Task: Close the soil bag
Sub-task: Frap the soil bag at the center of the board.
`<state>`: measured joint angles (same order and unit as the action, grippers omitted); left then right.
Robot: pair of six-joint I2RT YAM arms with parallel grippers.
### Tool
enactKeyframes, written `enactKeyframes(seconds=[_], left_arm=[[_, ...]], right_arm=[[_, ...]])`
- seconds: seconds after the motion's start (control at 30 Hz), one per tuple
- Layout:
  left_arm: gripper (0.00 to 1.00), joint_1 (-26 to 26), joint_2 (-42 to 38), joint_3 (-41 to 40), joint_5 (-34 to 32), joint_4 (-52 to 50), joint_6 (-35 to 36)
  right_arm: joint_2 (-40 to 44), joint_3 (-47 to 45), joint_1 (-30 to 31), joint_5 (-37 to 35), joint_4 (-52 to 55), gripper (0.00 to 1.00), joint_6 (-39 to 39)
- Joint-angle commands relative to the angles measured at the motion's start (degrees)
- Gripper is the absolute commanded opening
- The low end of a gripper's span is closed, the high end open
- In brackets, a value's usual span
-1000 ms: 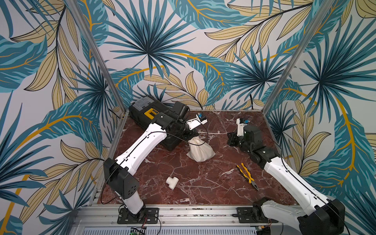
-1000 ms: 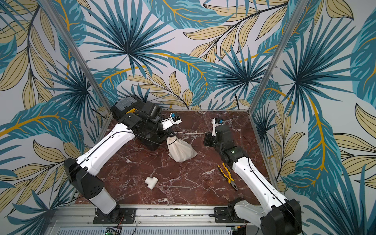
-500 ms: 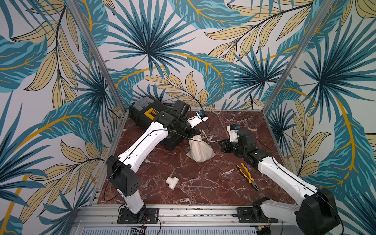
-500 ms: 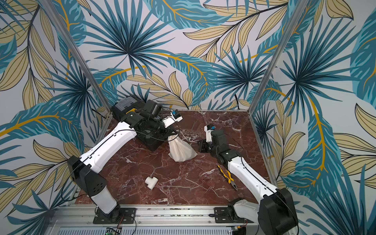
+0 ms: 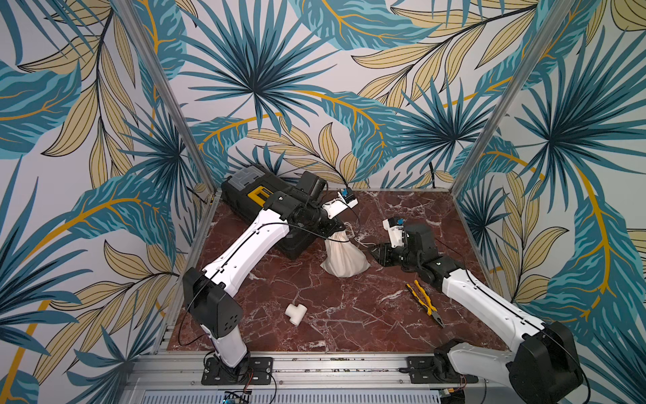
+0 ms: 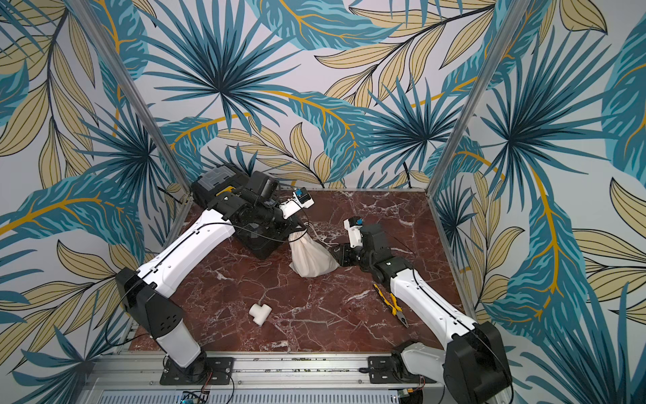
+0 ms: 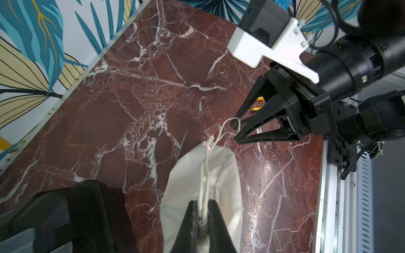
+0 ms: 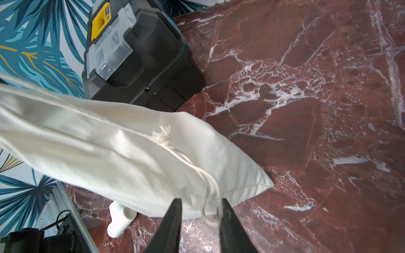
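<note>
The soil bag (image 5: pixel 344 257) stands on the tabletop (image 5: pixel 349 325) just past centre toward 12 o'clock, its base on the marble and its neck leaning toward 11 o'clock, where the toolbox (image 5: pixel 265 210) sits. The left pincer (image 7: pixel 202 202) is clamped on the soil bag's gathered neck. Judging by the pose, it anchors the pouch so that a tug on the cord (image 7: pixel 219 137) cinches the mouth instead of dragging the whole thing. At the bag's 3 o'clock, the right pincer (image 8: pixel 201 200) has its jaws apart. The cord's loop hangs slack between them, draped against one finger and not pinched. The neck looks drawn tight, so the closing seems nearly done. Pliers (image 5: pixel 424 302) lie at 4 o'clock and a pipe fitting (image 5: pixel 295 313) at 7 o'clock, both well apart.
</note>
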<state>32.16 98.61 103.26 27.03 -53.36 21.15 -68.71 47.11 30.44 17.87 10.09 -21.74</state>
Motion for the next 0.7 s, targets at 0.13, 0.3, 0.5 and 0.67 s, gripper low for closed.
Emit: enactKeyframes(seconds=[0.13,0.3,0.5,0.67], left_arm=[[0.00,0.3,-0.6,1.2,0.9,1.2,0.1],[0.00,0.3,-0.8,0.8,1.1,1.2,0.4],[0.00,0.5,-1.8,-0.5,1.1,1.7,0.3],[0.00,0.7,-3.0,-1.4,1.6,3.6,-1.3]], right_arm=[[9.0,-5.3,0.3,-0.8,4.7,0.52,0.9],[17.2,-9.4,0.3,-3.4,3.8,0.57,0.3],[22.8,-12.1,0.3,-7.8,0.8,0.60,-0.3],[23.9,-14.2,0.3,-4.9,-7.9,0.62,3.1]])
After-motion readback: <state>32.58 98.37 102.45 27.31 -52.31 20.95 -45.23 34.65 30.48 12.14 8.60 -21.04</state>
